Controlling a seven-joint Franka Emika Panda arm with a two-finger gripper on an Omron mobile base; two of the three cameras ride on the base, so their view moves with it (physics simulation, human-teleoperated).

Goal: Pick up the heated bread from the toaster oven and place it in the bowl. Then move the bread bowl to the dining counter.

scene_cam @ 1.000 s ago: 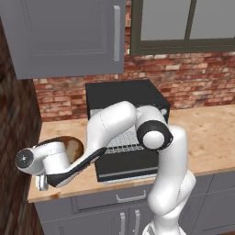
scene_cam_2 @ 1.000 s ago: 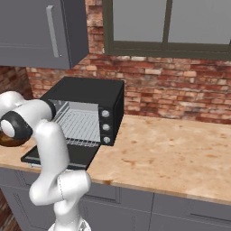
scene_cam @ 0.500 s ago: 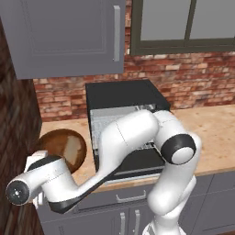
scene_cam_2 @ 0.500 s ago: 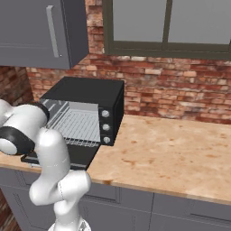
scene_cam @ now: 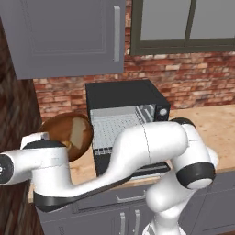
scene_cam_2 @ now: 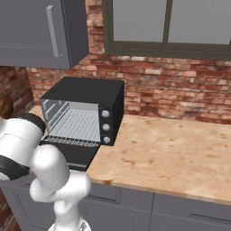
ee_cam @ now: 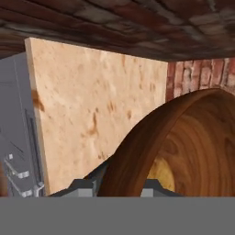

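Glossy grained wooden bowl (ee_cam: 183, 142), matt black toaster oven (scene_cam: 121, 98) with wire rack, speckled wood-look counter (scene_cam_2: 171, 153).

Robot arm (scene_cam: 151, 147): glossy white, rounded tubular links joined by dark grey to black bands at the joints, each elbow capped by a smooth white dome. The wrist section (scene_cam: 41, 156) is white, ending in a black circular face. No cables or screws are discernible.
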